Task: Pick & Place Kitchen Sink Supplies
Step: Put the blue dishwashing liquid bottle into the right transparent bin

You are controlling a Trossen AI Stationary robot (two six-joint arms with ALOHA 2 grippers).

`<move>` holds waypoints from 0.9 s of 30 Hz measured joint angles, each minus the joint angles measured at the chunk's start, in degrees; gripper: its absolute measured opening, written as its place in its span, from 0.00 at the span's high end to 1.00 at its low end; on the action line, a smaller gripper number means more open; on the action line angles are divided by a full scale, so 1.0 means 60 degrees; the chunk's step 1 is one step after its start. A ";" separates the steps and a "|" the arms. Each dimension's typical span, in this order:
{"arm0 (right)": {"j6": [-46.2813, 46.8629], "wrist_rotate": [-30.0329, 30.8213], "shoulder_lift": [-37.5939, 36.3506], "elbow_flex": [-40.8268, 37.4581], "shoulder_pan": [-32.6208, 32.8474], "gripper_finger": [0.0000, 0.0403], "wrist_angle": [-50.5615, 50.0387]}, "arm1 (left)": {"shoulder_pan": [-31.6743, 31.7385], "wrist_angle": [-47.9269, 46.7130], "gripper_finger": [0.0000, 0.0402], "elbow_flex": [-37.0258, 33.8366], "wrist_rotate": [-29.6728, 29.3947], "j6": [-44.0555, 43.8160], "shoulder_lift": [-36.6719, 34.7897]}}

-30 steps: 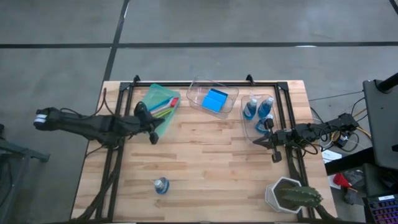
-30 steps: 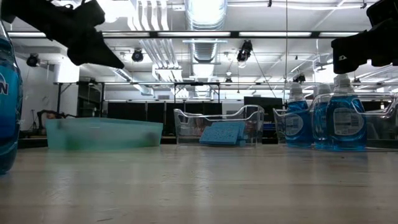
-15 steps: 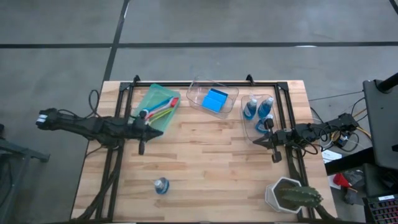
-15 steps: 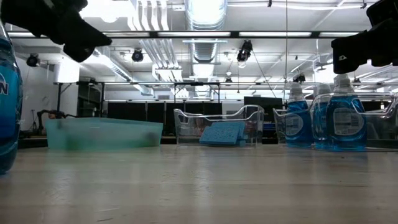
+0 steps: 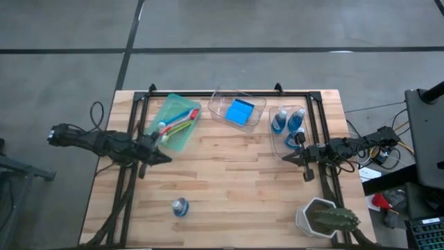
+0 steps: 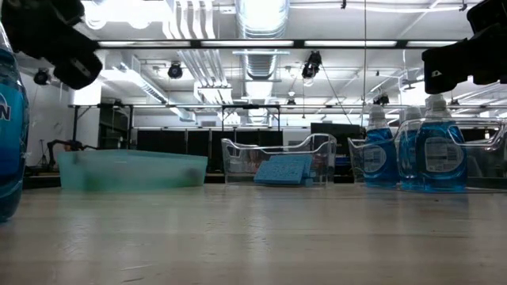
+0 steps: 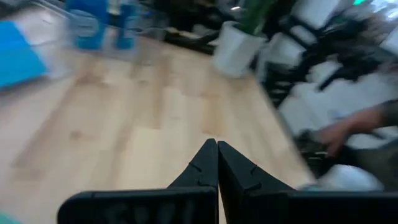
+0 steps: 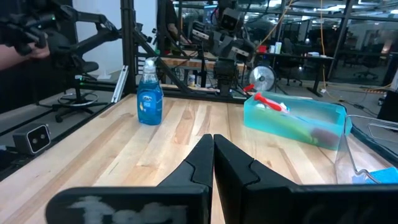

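Bottle [image 5: 180,207] alone mid-table; its pale cap in high and right wrist views

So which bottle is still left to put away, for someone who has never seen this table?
On the wooden table, look near the front edge toward the left arm's side. The small blue-liquid bottle stands alone on bare wood; the other bottles sit in a clear bin.
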 joint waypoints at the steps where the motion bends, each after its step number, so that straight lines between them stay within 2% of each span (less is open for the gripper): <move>1: 0.0000 0.0000 0.0000 0.0000 0.0000 0.98 0.0000 | -0.0063 -0.0037 1.00 -0.0031 0.0100 -0.0207 -0.0046; 7: -0.0003 0.0000 0.0000 0.0000 0.0000 0.98 0.0000 | -0.0604 -0.0400 1.00 -0.0070 0.0247 -0.1758 -0.0095; 14: 0.0000 0.0000 0.0000 0.0000 0.0002 0.98 0.0001 | -0.1399 0.2020 0.99 -0.0050 -0.0019 -0.2655 0.0316; 16: 0.0000 0.0000 0.0000 0.0000 0.0000 0.98 0.0000 | -0.1519 0.2248 0.97 0.0015 -0.0024 -0.2821 0.0536; 20: 0.0000 0.0000 0.0000 0.0000 0.0003 0.98 0.0000 | -0.1762 0.2237 0.87 0.0165 -0.0080 -0.3858 0.1147; 27: 0.0000 0.0000 0.0000 0.0000 0.0003 0.98 0.0000 | -0.2136 0.2167 0.61 0.0881 -0.0209 -0.5116 0.2883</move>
